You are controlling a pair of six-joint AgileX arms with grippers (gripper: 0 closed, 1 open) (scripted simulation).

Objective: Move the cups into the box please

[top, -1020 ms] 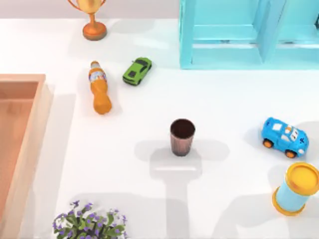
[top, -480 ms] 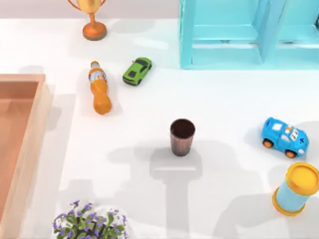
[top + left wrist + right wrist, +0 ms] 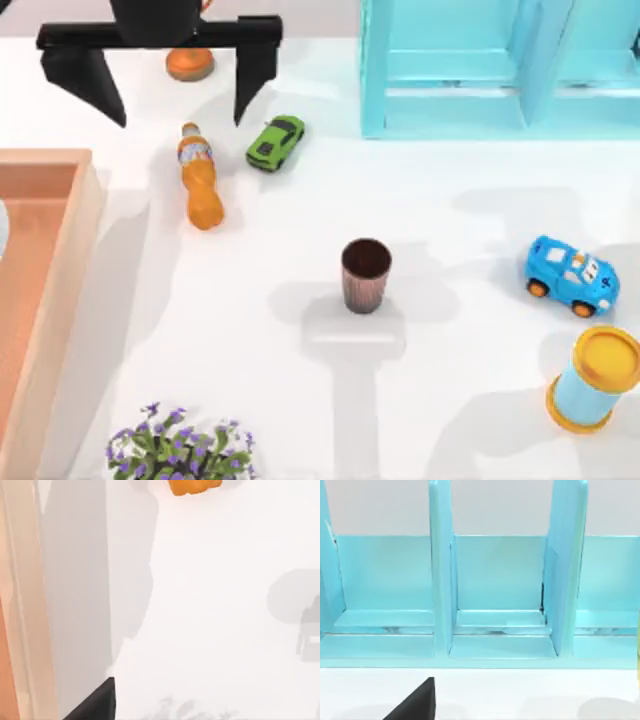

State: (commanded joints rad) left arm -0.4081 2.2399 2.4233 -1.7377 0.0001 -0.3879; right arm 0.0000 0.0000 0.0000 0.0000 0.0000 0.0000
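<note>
I see an orange bottle (image 3: 199,177) lying beside a green car (image 3: 275,142), turquoise shelf (image 3: 480,70) behind, blue car (image 3: 570,275), yellow-lidded cylinder (image 3: 595,380), purple flowers (image 3: 180,450).

cup (image 3: 366,274) mid-table | box (image 3: 62,290) at left edge | car (image 3: 570,275) right

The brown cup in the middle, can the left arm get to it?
Probably yes. The left gripper hangs open above the table's far left, and the brown cup stands upright, alone on bare table. The orange bottle and green car lie low, so nothing looks in the way.
</note>
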